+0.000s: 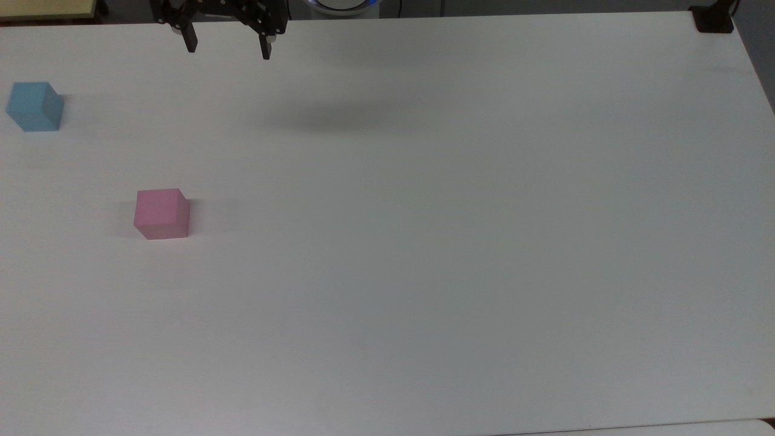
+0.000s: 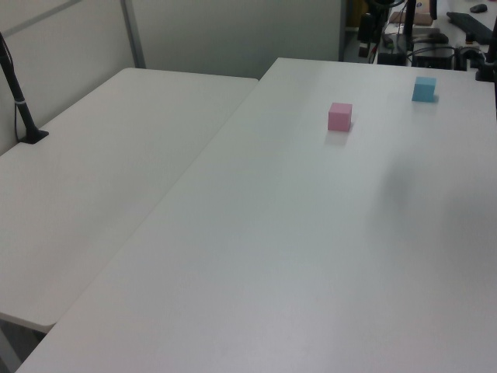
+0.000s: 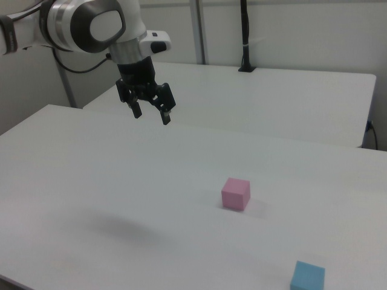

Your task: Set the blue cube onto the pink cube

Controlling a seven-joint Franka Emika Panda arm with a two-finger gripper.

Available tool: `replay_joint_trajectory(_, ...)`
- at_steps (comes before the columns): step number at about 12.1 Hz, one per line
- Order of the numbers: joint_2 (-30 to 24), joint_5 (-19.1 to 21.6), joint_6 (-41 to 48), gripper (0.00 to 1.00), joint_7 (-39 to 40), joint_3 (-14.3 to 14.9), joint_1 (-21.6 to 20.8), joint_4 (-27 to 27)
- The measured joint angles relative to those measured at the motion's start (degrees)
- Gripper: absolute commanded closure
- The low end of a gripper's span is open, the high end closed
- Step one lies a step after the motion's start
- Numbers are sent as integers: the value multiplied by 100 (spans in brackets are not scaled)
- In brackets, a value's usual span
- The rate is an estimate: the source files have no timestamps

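The gripper [image 1: 229, 48] [image 3: 151, 114] is held wide open above the white table [image 1: 424, 242], nothing gripped or touched. The blue cube [image 1: 34, 106] [image 2: 424, 88] [image 3: 307, 277] is seen resting on the table well away toward the top view's left of the gripper. The pink cube [image 1: 161, 213] [image 2: 340, 116] [image 3: 235, 193] is seen standing apart from both.

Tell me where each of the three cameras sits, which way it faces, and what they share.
Top view: high above, looking down on the white table; the open end effector hangs at the top edge.
Left view: raised off one table end, looking along it to the pink cube and blue cube.
Right view: raised, from the opposite side; shows the arm, with the blue cube nearest.
All three share both cubes, standing apart.
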State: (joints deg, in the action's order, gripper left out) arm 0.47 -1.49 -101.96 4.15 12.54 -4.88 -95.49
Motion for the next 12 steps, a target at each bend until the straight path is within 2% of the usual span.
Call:
replay_joint_trajectory(6, 1, 0, 0, 0, 35, -6, 1, -3)
replay_joint_trajectory(9, -9, -55, 298, 0, 575, 4, 92, 21)
replay_joint_trajectory(12, -57, -438, 649, 0, 1387, 25, 426, 26)
